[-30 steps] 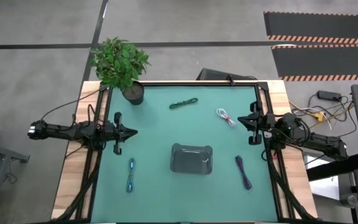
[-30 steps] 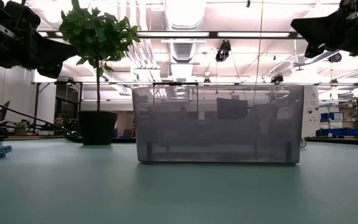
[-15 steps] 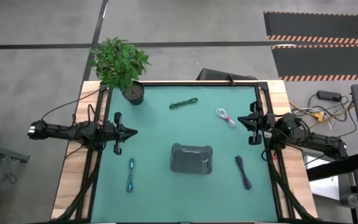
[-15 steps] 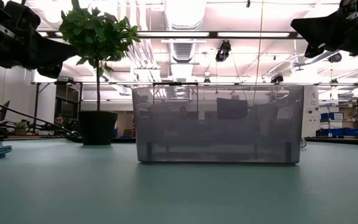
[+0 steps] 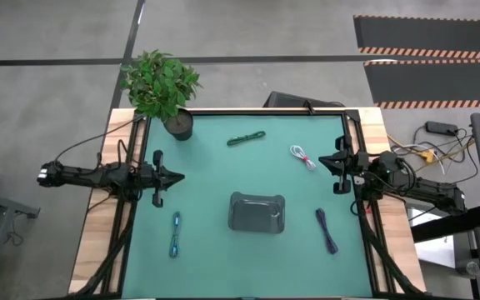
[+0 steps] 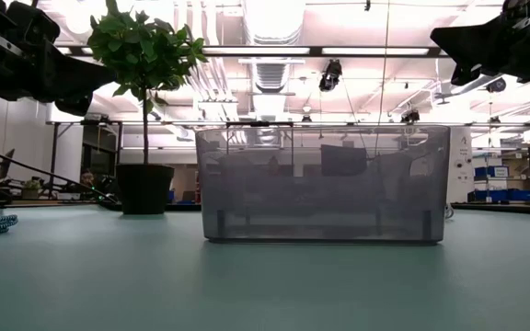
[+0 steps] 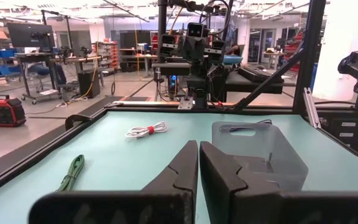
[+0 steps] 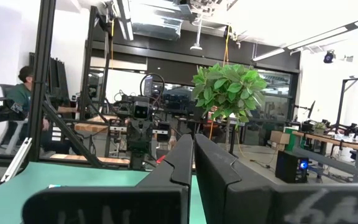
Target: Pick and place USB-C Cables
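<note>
Nothing picked yet: four USB-C cables (image 5: 247,138) scattered around the grey tray (image 5: 257,212) mid-table, left hand (image 5: 173,176) and right hand (image 5: 327,161) clenched, empty, at opposite table edges, a reach needed next.

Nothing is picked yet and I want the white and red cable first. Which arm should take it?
Probably the right. The white and red cable lies on the right gripper's side of the table, close by; the left gripper waits across the table, beyond the grey tray.

Green cable (image 5: 247,138), white-red cable (image 5: 303,156), blue cable (image 5: 175,234), navy cable (image 5: 327,230) lie apart.
</note>
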